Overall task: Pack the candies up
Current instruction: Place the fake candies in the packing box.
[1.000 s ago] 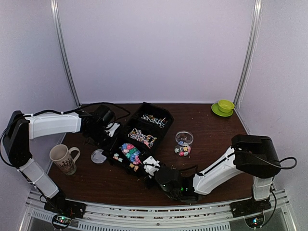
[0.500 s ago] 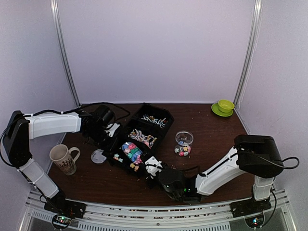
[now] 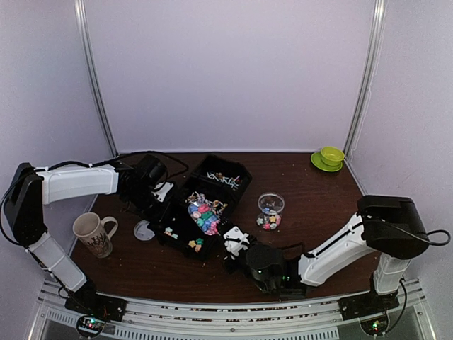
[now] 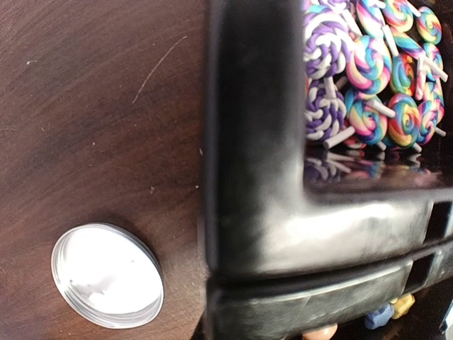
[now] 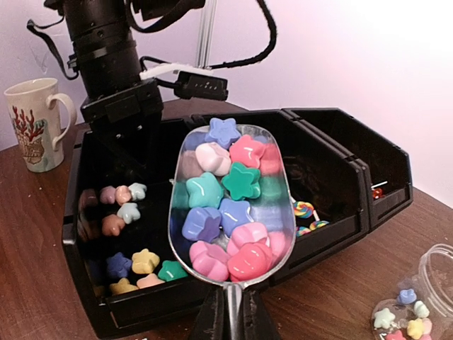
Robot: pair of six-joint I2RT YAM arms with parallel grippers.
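My right gripper (image 3: pixel 232 241) is shut on the handle of a clear scoop (image 5: pixel 232 205) heaped with chunky star candies (image 5: pixel 241 180) in pink, blue, green and purple. It holds the scoop (image 3: pixel 205 216) level above the black three-bin tray (image 3: pixel 180 237). More star candies (image 5: pixel 134 265) lie in the near bin, swirl lollipops (image 5: pixel 304 210) in the middle bin. My left gripper (image 3: pixel 161 197) grips the tray's left wall (image 4: pixel 255 177); its fingers (image 5: pixel 120 110) sit on the rim. An open clear jar (image 3: pixel 270 211) with a few candies stands right of the tray.
The jar's lid (image 3: pixel 144 229) lies on the table left of the tray, also in the left wrist view (image 4: pixel 106 275). A patterned mug (image 3: pixel 93 234) stands at the front left. A green cup on a saucer (image 3: pixel 329 157) is at the back right.
My right gripper has lifted the loaded scoop out of the near bin and moved it up and to the right. The left arm has held still on the tray.
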